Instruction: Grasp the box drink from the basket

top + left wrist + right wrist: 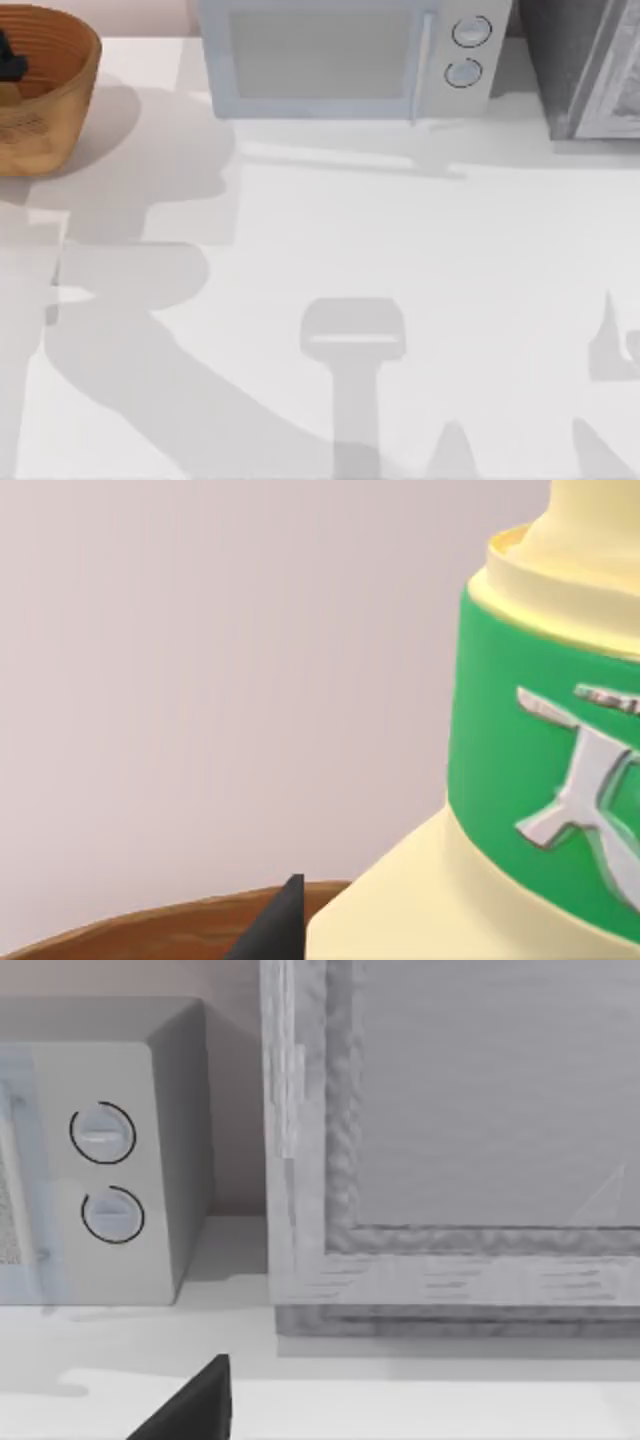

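Grippers first: left gripper [8, 62] down inside the basket [55, 95], at the far left corner of the table [400, 250]. Cannot tell whether open or closed. Seen from the left wrist, one dark tip just beside the lower corner of the box drink [540, 780], with contact impossible to judge. Cream carton, green band with silver lettering, standing upright inside the brown wicker rim.

Right gripper [195, 1405] low over the table, facing the gap between the two appliances; open or closed, cannot tell either.

White tabletop, plain, crossed by soft grey shadows. Pale pinkish wall behind the far edge.

Microwave [350, 55] against the far edge near the middle, two round dials on its right side, just right of the basket and apart from it. Grey cabinet [590, 65] at the far right corner, close beside the microwave with a narrow gap between.
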`<state>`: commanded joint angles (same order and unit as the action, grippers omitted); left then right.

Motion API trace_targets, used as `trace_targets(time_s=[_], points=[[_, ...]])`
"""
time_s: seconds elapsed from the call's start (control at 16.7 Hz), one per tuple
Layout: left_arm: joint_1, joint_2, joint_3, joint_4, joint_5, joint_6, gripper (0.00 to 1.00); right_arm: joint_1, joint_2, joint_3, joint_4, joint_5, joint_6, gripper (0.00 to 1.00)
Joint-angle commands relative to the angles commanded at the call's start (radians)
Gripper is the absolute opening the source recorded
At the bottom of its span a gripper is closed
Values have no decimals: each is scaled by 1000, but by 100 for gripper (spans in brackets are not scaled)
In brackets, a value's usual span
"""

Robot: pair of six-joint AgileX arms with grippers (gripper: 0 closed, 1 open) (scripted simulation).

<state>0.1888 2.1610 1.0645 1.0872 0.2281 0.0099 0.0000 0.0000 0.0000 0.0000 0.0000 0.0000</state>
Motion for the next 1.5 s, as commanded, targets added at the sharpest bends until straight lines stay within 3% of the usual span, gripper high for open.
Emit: trace_targets(time_s=[0.18,0.24,0.9,1.5], points=[[0,0,0,0,0,0,2,0,0,0,0,0,0,100],[0,0,0,0,0,0,0,0,0,0,0,0,0,100],[7,-42,15,-38,0,4,0,0,0,0,0,0,0,100],[5,-281,210,-473,-5,5,0,0,0,0,0,0,0,100]])
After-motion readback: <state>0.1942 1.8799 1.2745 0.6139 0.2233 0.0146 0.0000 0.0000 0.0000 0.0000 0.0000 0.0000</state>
